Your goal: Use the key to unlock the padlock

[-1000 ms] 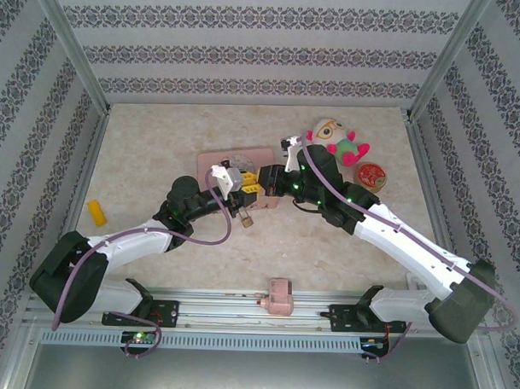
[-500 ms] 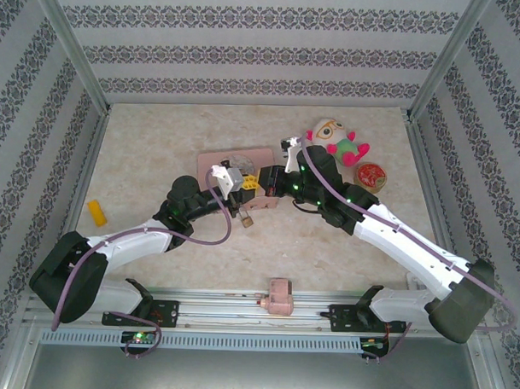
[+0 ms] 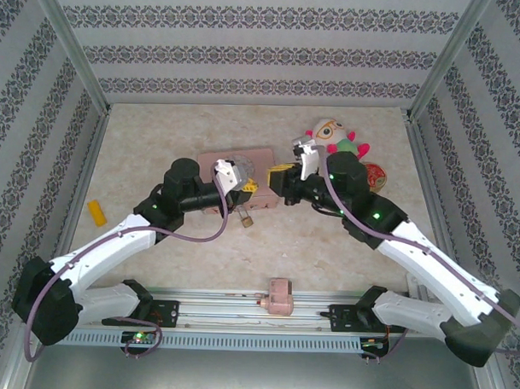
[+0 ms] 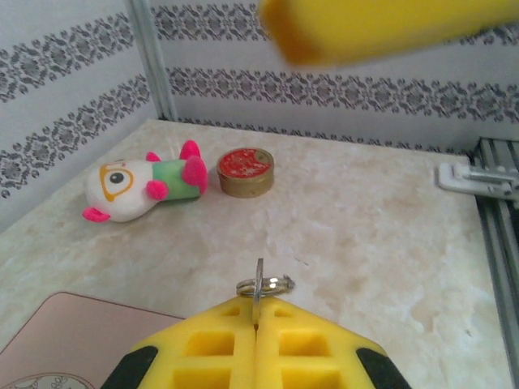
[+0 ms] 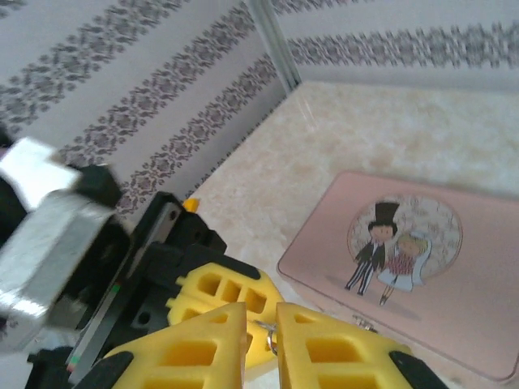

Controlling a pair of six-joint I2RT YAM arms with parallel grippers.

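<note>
Since the left gripper is squeezed shut on the key, the key is the thing to watch. It pokes straight out past the fingertips toward 12 o'clock, thin edge up, with a little ring on it. I cannot tell which end pokes out. From above, the padlock is at about 6 o'clock from that gripper and seems to lie on the table. The left arm is nearer to it. The right gripper has its fingers a little apart.
</note>
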